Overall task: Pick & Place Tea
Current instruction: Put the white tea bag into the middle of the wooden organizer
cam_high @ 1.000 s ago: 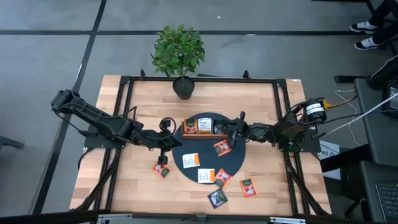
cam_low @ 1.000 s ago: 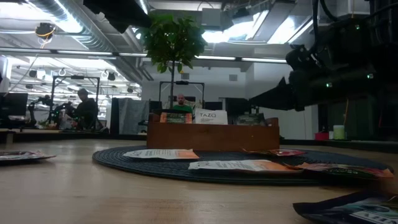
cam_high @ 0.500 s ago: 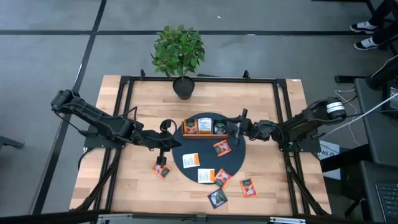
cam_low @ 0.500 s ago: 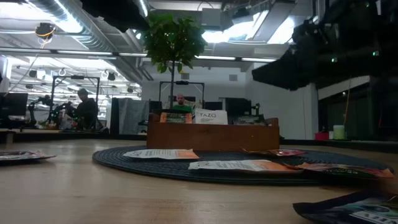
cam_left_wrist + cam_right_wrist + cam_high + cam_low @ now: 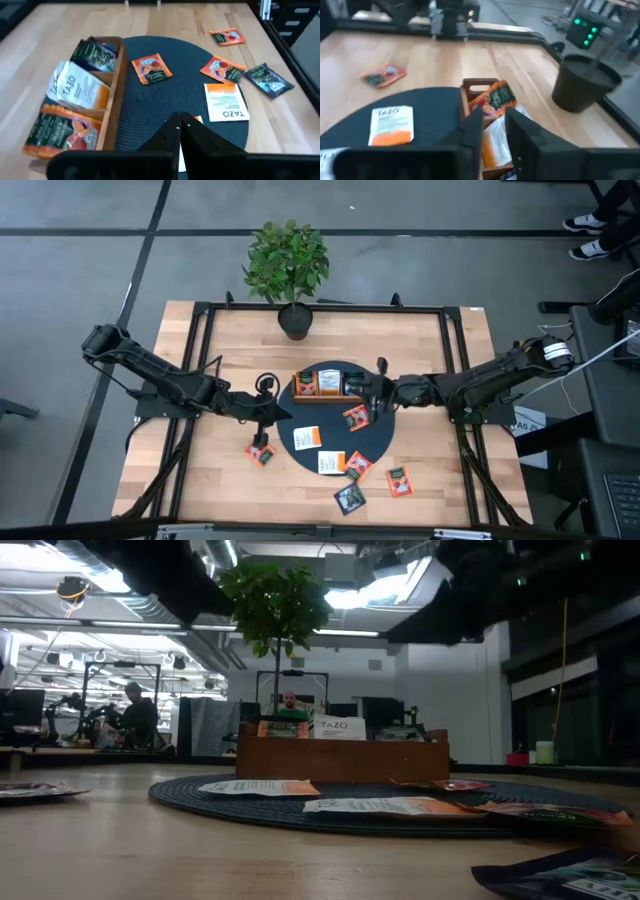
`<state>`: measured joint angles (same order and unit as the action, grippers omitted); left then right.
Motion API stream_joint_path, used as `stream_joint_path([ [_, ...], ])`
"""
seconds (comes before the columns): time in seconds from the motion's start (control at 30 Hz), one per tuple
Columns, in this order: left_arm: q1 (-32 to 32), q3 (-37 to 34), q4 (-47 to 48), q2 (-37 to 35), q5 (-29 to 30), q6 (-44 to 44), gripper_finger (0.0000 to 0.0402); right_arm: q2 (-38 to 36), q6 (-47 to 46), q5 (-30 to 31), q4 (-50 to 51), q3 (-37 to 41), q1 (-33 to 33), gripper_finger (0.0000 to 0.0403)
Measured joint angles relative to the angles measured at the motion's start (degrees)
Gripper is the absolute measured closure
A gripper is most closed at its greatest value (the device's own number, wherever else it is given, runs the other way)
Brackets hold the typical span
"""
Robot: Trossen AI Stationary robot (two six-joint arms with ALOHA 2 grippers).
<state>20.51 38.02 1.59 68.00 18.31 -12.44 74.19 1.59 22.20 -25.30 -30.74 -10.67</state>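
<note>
Looking straight down from the high view, you find the right gripper (image 5: 373,392) over the right end of the wooden tray (image 5: 329,395), which sits at the back of the round dark mat (image 5: 375,442). An orange sachet (image 5: 357,418) lies on the mat just in front of that gripper, apart from it. The left gripper (image 5: 270,412) hangs at the mat's left edge, and another orange sachet (image 5: 260,453) lies on the bare table (image 5: 220,470) just in front of it. More sachets are scattered on the mat and on the wood in front of it.

From the low view, you see the tray (image 5: 342,760) standing on the mat with sachets upright in it, and flat sachets in front; dark arm parts cross the top, the grippers' fingertips visible.

In the left wrist view, your left gripper (image 5: 180,131) has its fingers pressed together with nothing between them, above the mat; a white-and-orange sachet (image 5: 226,101) lies just beyond it.

In the right wrist view, the right gripper (image 5: 494,131) hangs directly above the tray's end compartment, its fingers a narrow gap apart; you cannot tell whether they pinch the sachet (image 5: 492,100) standing there.
</note>
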Motion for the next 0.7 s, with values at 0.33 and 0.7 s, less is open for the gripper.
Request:
stream_joint_path([
  [0.33,0.0,0.0,-1.9,0.0,0.0,-3.3,0.0393,0.0,1.7,-4.6,4.0,-3.5,-3.7,0.0391],
  [0.7,0.3,0.0,-6.0,0.6,0.0,-10.2,0.0398,10.2,-4.1,-6.8,15.4,-12.4,-7.5,0.0399],
])
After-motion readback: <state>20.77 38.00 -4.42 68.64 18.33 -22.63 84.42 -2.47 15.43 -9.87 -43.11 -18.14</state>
